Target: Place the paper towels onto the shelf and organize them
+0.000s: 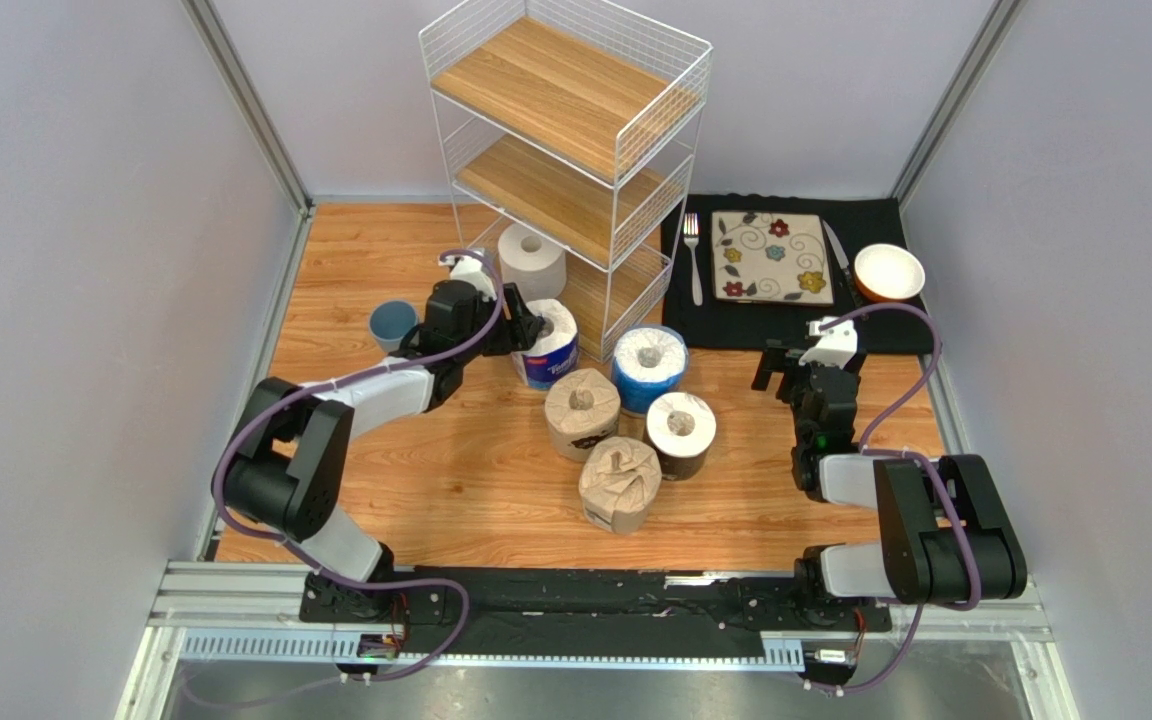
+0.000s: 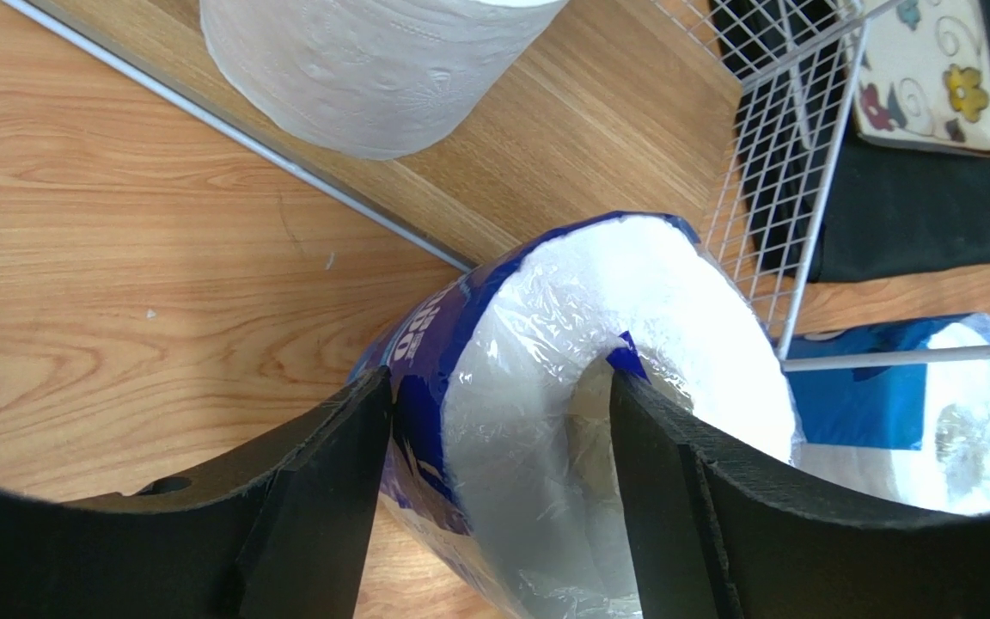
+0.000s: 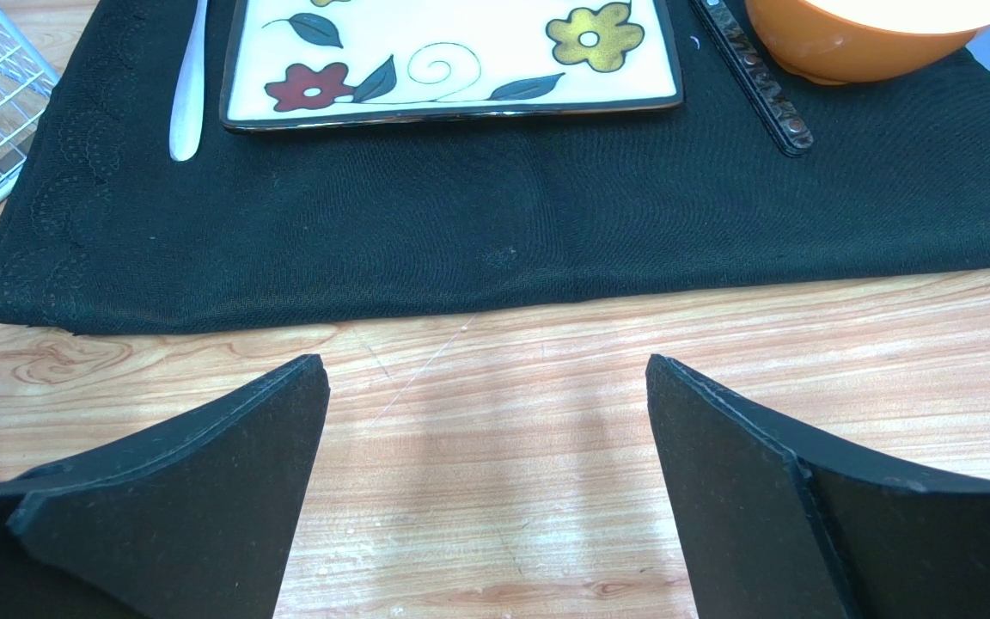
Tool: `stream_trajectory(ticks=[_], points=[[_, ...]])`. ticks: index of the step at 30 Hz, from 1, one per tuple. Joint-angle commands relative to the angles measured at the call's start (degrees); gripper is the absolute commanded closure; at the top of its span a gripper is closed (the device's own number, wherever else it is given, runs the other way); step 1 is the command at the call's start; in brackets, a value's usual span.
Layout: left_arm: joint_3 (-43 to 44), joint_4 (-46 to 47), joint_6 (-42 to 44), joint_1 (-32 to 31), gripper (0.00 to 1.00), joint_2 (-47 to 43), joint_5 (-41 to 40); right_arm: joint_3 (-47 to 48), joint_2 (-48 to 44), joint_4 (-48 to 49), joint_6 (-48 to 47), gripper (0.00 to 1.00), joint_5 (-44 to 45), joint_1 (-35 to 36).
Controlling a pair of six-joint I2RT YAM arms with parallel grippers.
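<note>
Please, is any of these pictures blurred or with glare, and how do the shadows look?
Top view: sharp, even light, soft shadows on the table. Left wrist view: small glare on the plastic wrap of the blue-label roll. Right wrist view: sharp, a faint shadow between the fingers of the right claw.

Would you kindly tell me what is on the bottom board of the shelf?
One plain white roll stands upright at the left end of the shelf's bottom board. The upper boards hide much of the rest.
</note>
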Motion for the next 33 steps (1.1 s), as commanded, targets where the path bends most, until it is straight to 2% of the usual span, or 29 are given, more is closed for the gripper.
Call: stream_trajectory(ticks=[1, 5, 6, 8, 12, 22, 27, 33], points=[[4.1, -4.5, 3.8, -1.3, 0.32, 2.0, -2.5, 1.4, -0.7, 1.5, -0.3, 0.01, 0.3, 0.1], [5.9, -6.5, 4.2, -1.6, 0.42, 4.0, -3.3, 1.5, -0.8, 1.5, -0.3, 0.01, 0.3, 0.2], [6.1, -6.7, 4.1, -1.6, 0.5, 4.2, -3.3, 1.5, -0.7, 1.5, -0.3, 0.01, 0.3, 0.2], [6.5, -6.5, 3.7, -1.6, 0.57, 4.8, -2.7, 1.5, -0.7, 1.5, -0.3, 0.01, 0.2, 0.2], [4.8, -3.1, 1.7, -1.5, 0.66, 4.1, -1.7, 1.4, -0.7, 1.5, -0.3, 0.01, 0.3, 0.2], [-1.3, 13.8, -5.9, -1.6, 0.65, -0.5, -3.9, 1.4, -0.7, 1.5, -0.3, 0.01, 0.3, 0.2], [0.7, 16.3, -6.1, -1.6, 0.65, -0.5, -4.1, 1.5, -0.8, 1.5, -0.3, 0.01, 0.3, 0.2], [4.9, 13.9, -3.0, -1.6, 0.65, -0.7, -5.0, 1.5, -0.7, 1.5, -0.3, 0.01, 0.3, 0.2]])
